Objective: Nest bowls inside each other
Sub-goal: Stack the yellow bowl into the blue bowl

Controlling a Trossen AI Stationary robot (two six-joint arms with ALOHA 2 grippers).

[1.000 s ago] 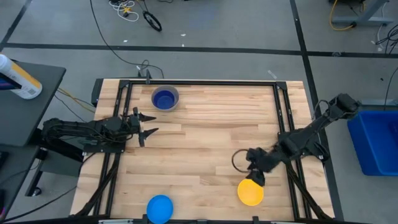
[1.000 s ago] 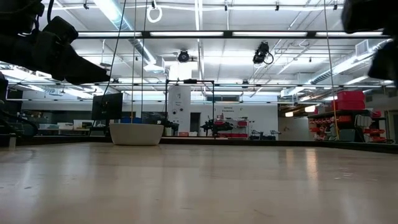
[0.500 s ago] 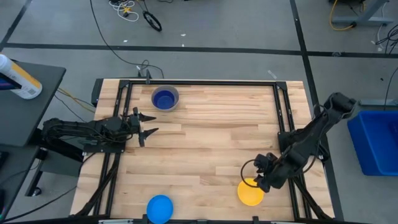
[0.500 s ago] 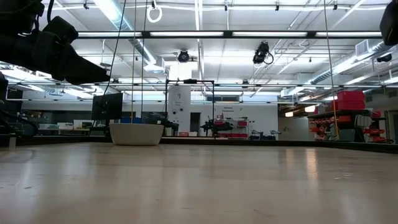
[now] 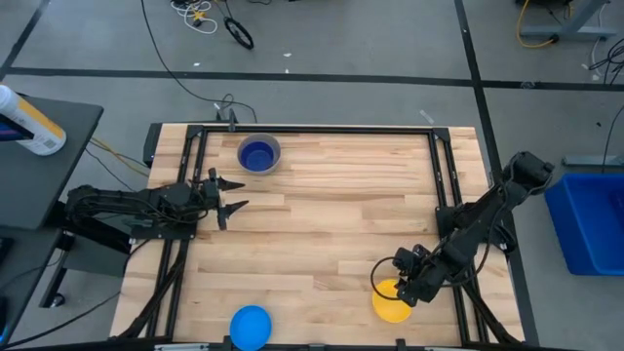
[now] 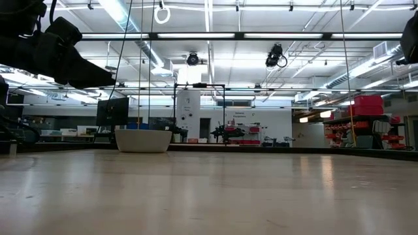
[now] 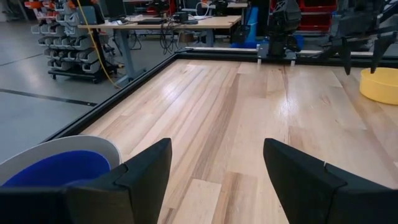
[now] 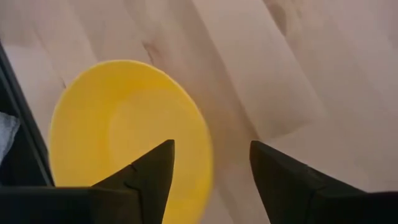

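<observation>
The high view looks straight down from well above the table [image 5: 322, 195], taking in its whole top and the floor around it. The low view sits at table-top height and faces level across the boards into the room behind; it shares the grey bowl [image 6: 143, 140] with the high view. The left wrist view looks forward, low over the boards, between its own fingers [image 7: 146, 177]; beyond them, across the table, stands the yellow bowl [image 7: 380, 86]. The right wrist view points steeply down from close above, with that same yellow bowl under one finger and partly between the two.
</observation>
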